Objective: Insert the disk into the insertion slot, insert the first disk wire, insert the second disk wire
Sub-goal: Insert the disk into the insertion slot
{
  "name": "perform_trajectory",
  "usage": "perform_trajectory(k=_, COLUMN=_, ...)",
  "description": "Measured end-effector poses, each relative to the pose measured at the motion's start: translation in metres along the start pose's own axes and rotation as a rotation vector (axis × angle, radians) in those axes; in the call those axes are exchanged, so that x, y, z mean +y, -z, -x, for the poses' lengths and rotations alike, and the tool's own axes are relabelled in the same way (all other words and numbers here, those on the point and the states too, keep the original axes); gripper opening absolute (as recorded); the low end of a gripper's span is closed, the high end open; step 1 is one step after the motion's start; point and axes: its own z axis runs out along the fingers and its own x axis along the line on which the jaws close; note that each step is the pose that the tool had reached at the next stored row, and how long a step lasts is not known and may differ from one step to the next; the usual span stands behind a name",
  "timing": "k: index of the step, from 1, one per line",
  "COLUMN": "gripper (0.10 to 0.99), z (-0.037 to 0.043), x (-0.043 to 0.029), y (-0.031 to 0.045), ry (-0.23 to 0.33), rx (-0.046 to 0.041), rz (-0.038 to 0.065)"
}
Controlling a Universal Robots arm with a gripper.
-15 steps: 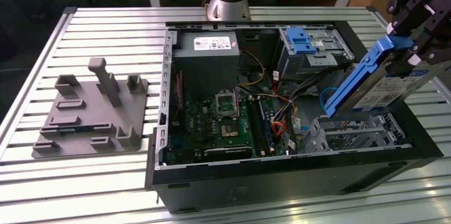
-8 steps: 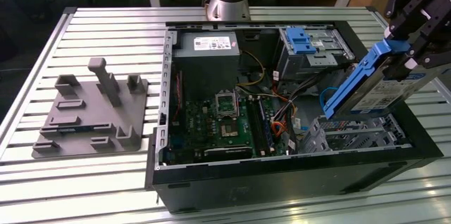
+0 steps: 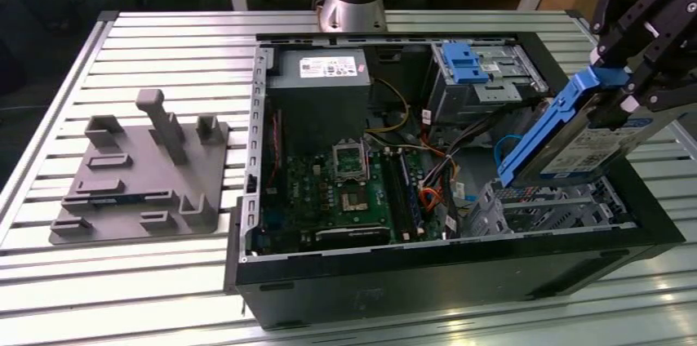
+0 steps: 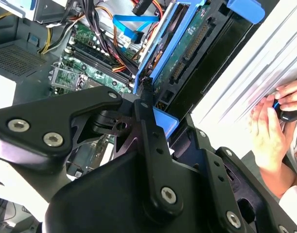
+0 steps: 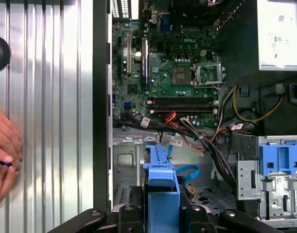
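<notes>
The gripper is clamped on the upper end of the disk, its black fingers pressed against the bright blue carrier in the second wrist view. The disk hangs from the tool on a slant. Its long axis runs down and away from the jaws towards the insertion slot, the perforated silver cage directly beneath the gripper in the near corner of the open computer case. The disk's lower end sits just above the cage's mouth and has not gone in; whether the two touch cannot be told. Just beside that lower end, a blue flat cable loops among a bundle of orange and black wires, none of them plugged into the disk. Farther from the tool stands a grey bay with a blue tab, then the motherboard. Farthest off, a grey fixture plate lies on the slatted table. The count is one disk, one cage, one gripper, one other bay and one blue cable. A person's hands rest on the table outside the case.
</notes>
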Motion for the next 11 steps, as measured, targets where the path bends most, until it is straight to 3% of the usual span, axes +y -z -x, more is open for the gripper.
perform_trajectory(k=11, gripper=0.365, z=-0.0004, x=-0.0003, y=-0.0060, ry=-0.002, rx=0.0000, rz=0.000)
